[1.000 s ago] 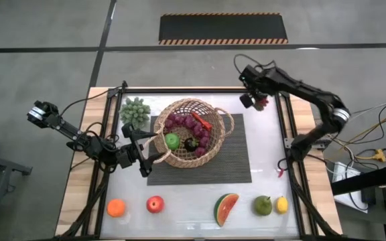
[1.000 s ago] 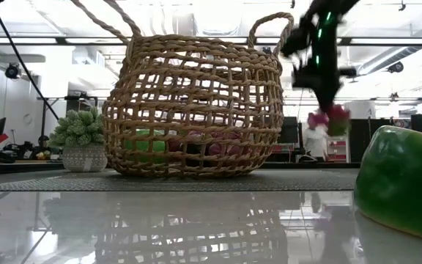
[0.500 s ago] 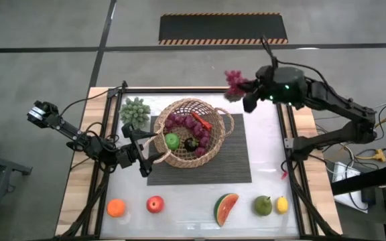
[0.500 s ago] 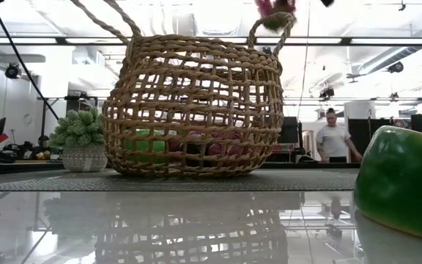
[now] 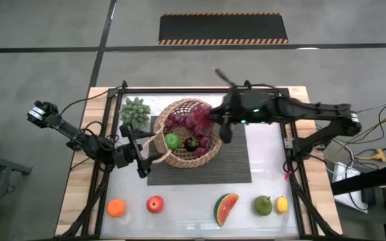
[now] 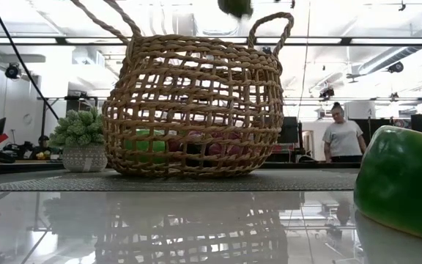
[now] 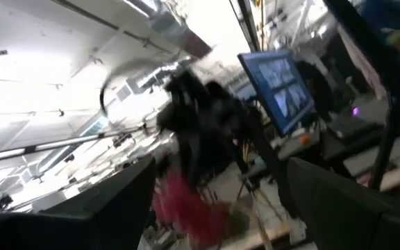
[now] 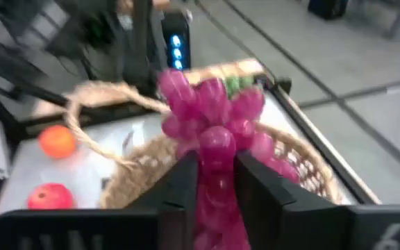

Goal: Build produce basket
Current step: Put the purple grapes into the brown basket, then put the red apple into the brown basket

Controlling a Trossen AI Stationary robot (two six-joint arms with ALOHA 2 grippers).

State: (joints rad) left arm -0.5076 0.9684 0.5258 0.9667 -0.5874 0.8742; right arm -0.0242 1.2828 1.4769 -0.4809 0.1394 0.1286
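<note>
The tan wicker basket point(image 5: 214, 148) stands on a dark ribbed mat point(image 5: 236, 164) and holds purple grapes point(image 5: 179, 122), a green apple point(image 5: 171, 140) and a dark plum point(image 5: 190, 143). My right gripper point(image 5: 216, 117) reaches over the basket's right rim, shut on a purple grape bunch point(image 8: 210, 111). My left gripper point(image 5: 139, 150) is open and empty beside the basket's left wall. An orange point(image 5: 116, 208), red apple point(image 5: 155, 204), watermelon slice point(image 5: 226, 209), pear point(image 5: 263, 205) and lemon point(image 5: 281, 205) lie along the table's near edge. My right gripper pinches the grape bunch between its two fingers point(image 8: 179, 187), on the bunch's lower part point(image 8: 217, 184). The rest of the bunch stands out beyond the fingertips. The bunch is lifted clear, above the basket's opening point(image 8: 151, 163).
A small green potted plant point(image 5: 135, 110) stands at the table's far left, beside the basket. In the low view the watermelon slice fills the right foreground and the basket point(image 6: 196, 103) the middle. A person point(image 6: 341, 136) stands in the room beyond.
My right gripper has risen from the table's far right corner with the grape bunch and swung toward the table's left, ending over the basket's right rim. The bunch has stayed in its fingers, lifted clear.
</note>
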